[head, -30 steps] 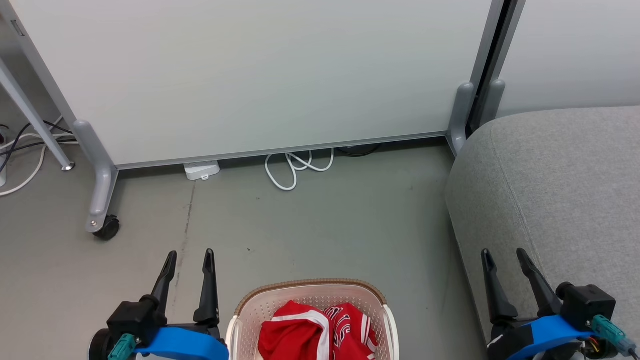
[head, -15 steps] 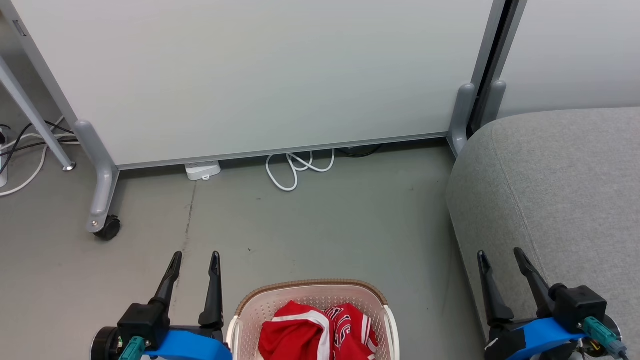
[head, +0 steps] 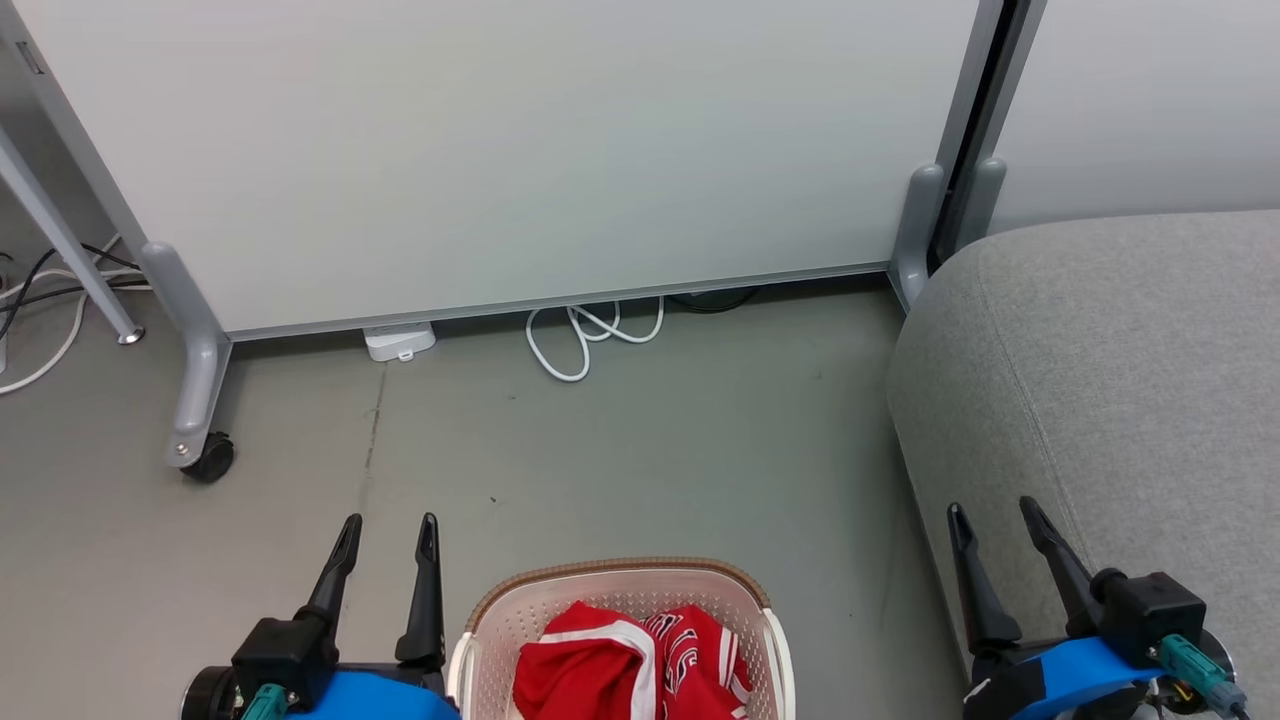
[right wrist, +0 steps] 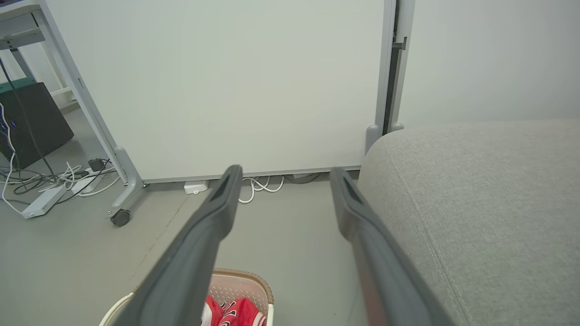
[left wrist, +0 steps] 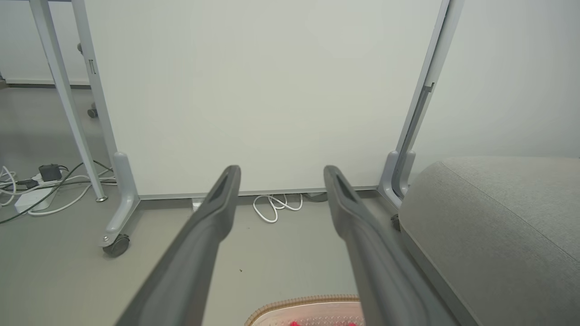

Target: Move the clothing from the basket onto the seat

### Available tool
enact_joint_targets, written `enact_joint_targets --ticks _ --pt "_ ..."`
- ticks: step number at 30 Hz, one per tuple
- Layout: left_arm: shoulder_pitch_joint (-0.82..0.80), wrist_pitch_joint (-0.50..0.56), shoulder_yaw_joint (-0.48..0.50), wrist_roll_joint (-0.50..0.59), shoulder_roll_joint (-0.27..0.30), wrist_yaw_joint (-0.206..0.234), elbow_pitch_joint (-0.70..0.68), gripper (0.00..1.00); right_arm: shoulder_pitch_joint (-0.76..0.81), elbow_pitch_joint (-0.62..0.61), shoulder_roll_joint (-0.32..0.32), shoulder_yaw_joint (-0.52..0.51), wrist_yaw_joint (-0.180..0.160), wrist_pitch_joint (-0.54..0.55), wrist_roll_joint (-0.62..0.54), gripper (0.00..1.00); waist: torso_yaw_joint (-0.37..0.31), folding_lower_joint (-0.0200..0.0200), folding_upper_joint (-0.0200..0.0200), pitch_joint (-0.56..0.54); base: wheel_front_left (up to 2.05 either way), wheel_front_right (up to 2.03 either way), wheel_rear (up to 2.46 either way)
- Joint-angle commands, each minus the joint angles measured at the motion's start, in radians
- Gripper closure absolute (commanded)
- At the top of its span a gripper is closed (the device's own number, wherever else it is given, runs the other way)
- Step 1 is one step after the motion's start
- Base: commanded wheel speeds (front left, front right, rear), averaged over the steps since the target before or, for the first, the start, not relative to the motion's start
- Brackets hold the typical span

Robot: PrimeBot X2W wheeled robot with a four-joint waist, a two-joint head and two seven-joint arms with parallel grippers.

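Note:
The cream basket (head: 480,640) with a brown rim stands on the floor at the bottom middle of the head view, with crumpled red clothing (head: 625,670) with white trim inside. My left gripper (head: 390,523) hangs open just left of the basket, empty. My right gripper (head: 995,508) is open and empty in front of the grey seat (head: 1120,370), at the lower right. In the left wrist view the basket rim (left wrist: 303,303) shows between the fingers (left wrist: 217,213). The right wrist view shows the basket (right wrist: 240,290), the clothing (right wrist: 235,310) and the seat (right wrist: 489,203).
A white partition panel (head: 520,150) on grey wheeled feet (head: 200,440) stands across the back. A coiled white cable (head: 585,335) and a white power block (head: 400,342) lie at its base. More cables (head: 40,300) trail at the far left. Grey floor (head: 650,450) lies between basket and panel.
The left gripper has sunk slightly toward the bottom edge of the head view, still open. The whole picture has shifted a little, so the camera has moved. The basket and clothing stay put.

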Motion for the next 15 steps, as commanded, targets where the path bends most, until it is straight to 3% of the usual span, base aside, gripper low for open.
enact_joint_targets --ticks 1,15 --pt "0.007 -0.004 0.001 -0.003 0.002 -0.001 0.001 0.0 0.0 0.001 -0.005 0.003 0.003 -0.005 0.002 0.0 -0.008 0.0 0.0 0.004 0.0 0.0 0.0" --pt "-0.08 -0.003 -0.012 -0.022 0.002 -0.004 0.111 0.0 -0.096 -0.051 -0.004 0.06 0.002 -0.008 -0.005 0.0 -0.147 0.0 0.0 0.206 0.0 0.0 0.0"
